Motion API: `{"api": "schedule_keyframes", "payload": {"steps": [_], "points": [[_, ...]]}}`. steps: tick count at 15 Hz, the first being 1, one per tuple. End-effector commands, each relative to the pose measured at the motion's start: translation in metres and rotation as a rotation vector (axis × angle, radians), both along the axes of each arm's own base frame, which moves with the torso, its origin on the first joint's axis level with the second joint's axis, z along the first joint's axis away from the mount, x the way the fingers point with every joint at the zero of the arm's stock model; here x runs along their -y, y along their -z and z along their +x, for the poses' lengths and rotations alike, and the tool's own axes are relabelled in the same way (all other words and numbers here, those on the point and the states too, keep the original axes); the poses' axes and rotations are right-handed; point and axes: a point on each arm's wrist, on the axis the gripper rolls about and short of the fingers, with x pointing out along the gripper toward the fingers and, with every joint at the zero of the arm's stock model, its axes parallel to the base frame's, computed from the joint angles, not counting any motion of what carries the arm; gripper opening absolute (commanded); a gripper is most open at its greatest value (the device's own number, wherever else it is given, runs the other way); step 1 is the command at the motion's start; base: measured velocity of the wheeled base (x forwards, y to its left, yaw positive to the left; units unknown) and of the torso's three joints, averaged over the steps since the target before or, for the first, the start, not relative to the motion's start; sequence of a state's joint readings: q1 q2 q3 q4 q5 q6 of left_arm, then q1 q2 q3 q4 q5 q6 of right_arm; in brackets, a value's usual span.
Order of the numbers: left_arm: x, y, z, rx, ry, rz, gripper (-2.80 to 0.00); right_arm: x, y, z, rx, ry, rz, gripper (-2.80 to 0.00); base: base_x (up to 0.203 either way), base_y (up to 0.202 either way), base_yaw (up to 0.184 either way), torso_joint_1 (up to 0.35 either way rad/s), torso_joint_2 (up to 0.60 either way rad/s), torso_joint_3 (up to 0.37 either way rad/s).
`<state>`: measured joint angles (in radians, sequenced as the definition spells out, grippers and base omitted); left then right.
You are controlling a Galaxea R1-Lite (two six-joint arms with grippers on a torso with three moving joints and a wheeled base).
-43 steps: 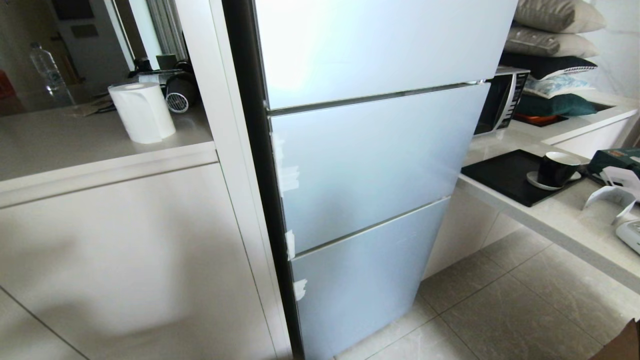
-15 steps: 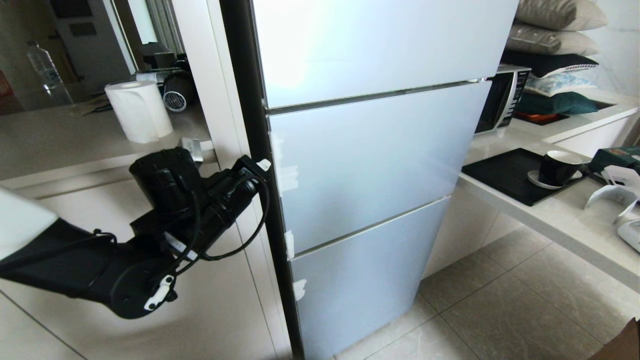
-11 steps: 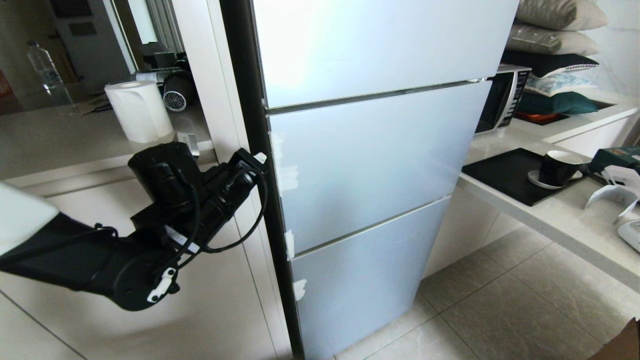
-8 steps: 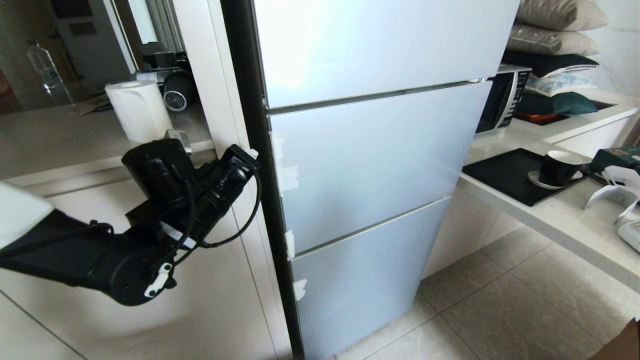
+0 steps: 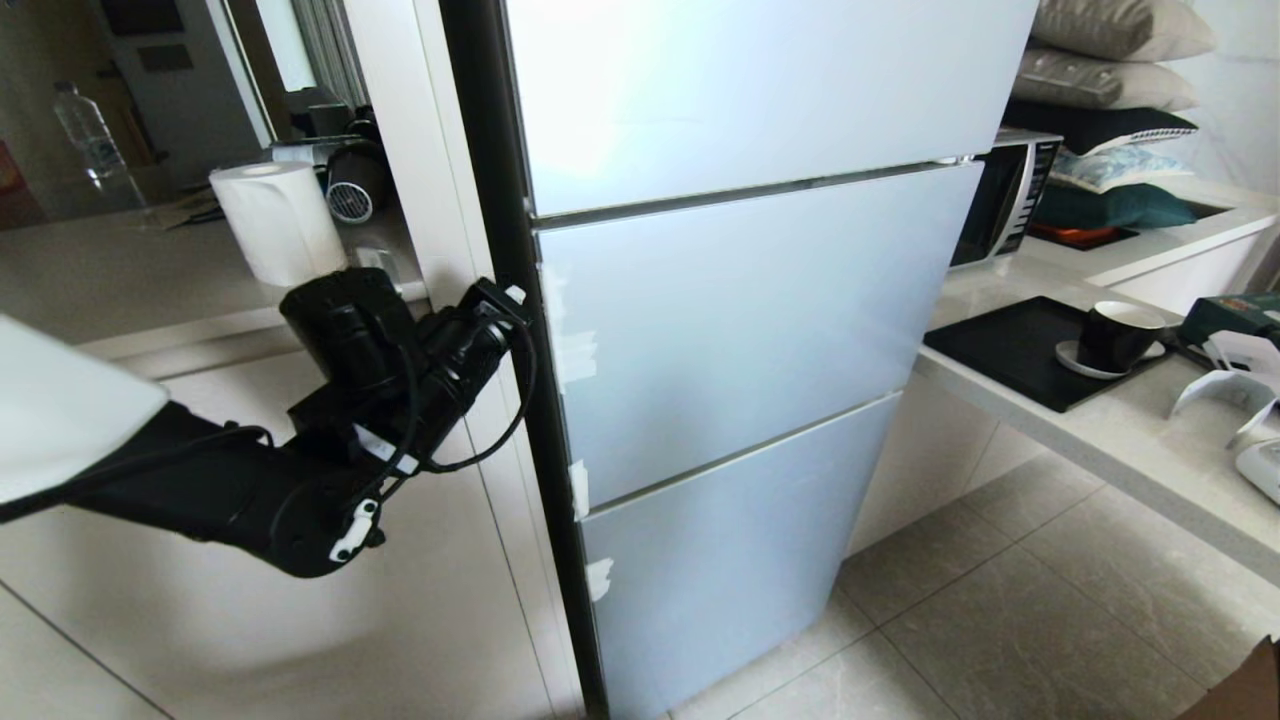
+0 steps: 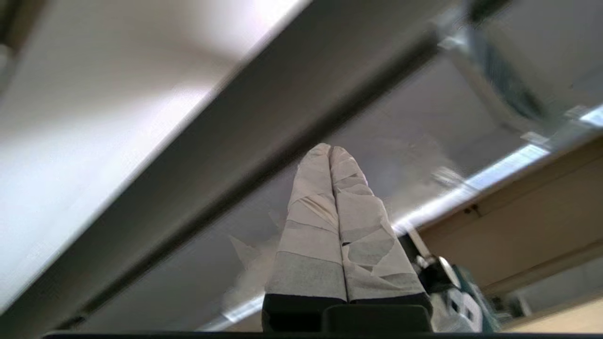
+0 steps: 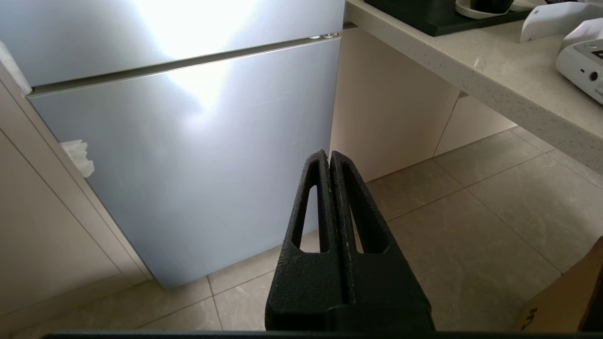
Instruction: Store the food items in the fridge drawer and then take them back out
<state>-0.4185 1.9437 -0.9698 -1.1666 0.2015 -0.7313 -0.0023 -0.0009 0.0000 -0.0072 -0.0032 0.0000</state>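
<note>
The left arm (image 5: 250,490), which was nowhere in the head view at first, now reaches in from the left with its wrist at the dark left edge of the fridge (image 5: 740,330), level with the middle door panel. Over the last second it has shifted slightly (up and toward the fridge), covering more of the counter edge (image 5: 200,325).

Left hand (image 5: 505,296) beside fridge (image 5: 740,330)
</note>
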Motion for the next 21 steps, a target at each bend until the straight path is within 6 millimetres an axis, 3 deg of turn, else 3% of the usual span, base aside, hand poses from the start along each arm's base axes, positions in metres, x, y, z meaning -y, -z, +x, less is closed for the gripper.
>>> {"api": "schedule_keyframes", "payload": {"steps": [1,7,12,21], "points": [[0.003,0.006,0.007,-0.005,0.001,0.002,-2.80,0.000,0.000,0.000,0.000,0.000,0.000,-2.80,0.000,0.000,0.000,0.000,0.00,0.000],[0.011,0.006,0.010,0.005,0.016,0.001,-2.80,0.000,0.000,0.000,0.000,-0.001,0.000,-2.80,0.000,0.000,0.000,0.000,0.00,0.000],[0.030,0.006,0.001,0.019,0.061,0.055,-2.80,0.000,0.000,0.000,0.000,0.001,0.000,-2.80,0.000,0.000,0.000,0.000,0.00,0.000],[0.038,0.000,-0.014,0.032,0.143,0.063,-2.80,0.000,0.000,0.000,0.000,0.001,0.000,-2.80,0.000,0.000,0.000,0.000,0.00,0.000]]}}
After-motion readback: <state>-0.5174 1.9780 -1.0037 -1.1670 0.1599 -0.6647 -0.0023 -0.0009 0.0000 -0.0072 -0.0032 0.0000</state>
